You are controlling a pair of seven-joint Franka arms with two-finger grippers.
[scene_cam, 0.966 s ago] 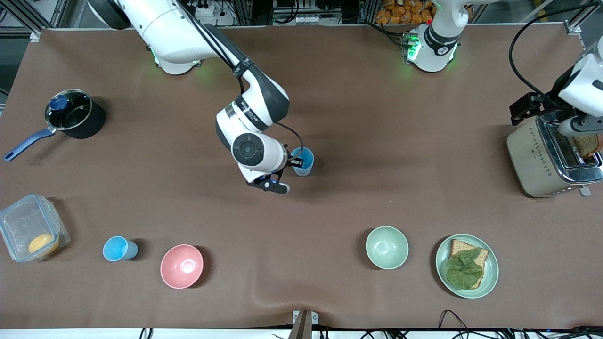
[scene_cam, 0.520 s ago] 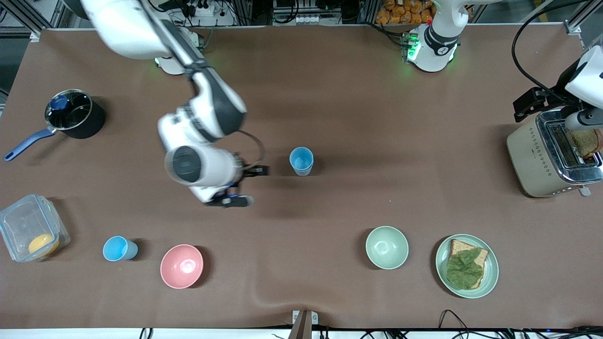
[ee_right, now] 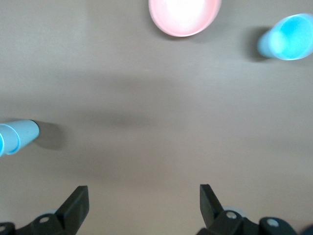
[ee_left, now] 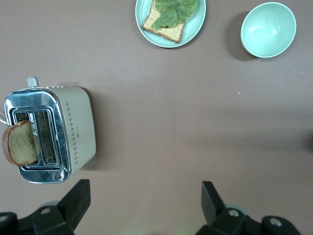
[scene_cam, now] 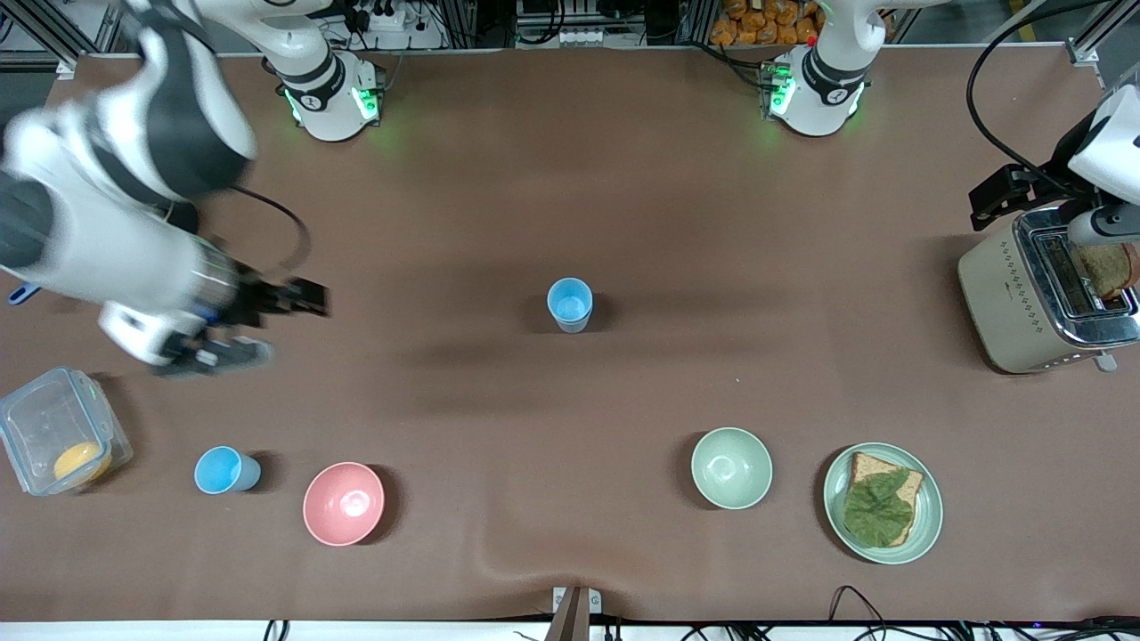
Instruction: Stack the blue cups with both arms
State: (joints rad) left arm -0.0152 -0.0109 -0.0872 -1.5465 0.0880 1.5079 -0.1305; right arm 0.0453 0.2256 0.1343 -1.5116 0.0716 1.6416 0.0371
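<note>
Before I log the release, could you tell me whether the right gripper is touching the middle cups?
Apart. The front view shows the right gripper, open, near the right arm's end, with bare table between it and the middle cups.

two nested cups mid-table | other cup (scene_cam: 226, 470) nearer camera, beside bowl (scene_cam: 344, 503)

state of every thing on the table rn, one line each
two nested grey-blue cups: upright, mid-table, free
sky-blue cup: upright beside pink bowl, free
pale green bowl: upright, empty
plate: holds bread with a leaf
toaster: bread slice sticking up from slot
clear container: orange item inside
right gripper: open, empty
left gripper: open, empty, above the table beside the toaster
</note>
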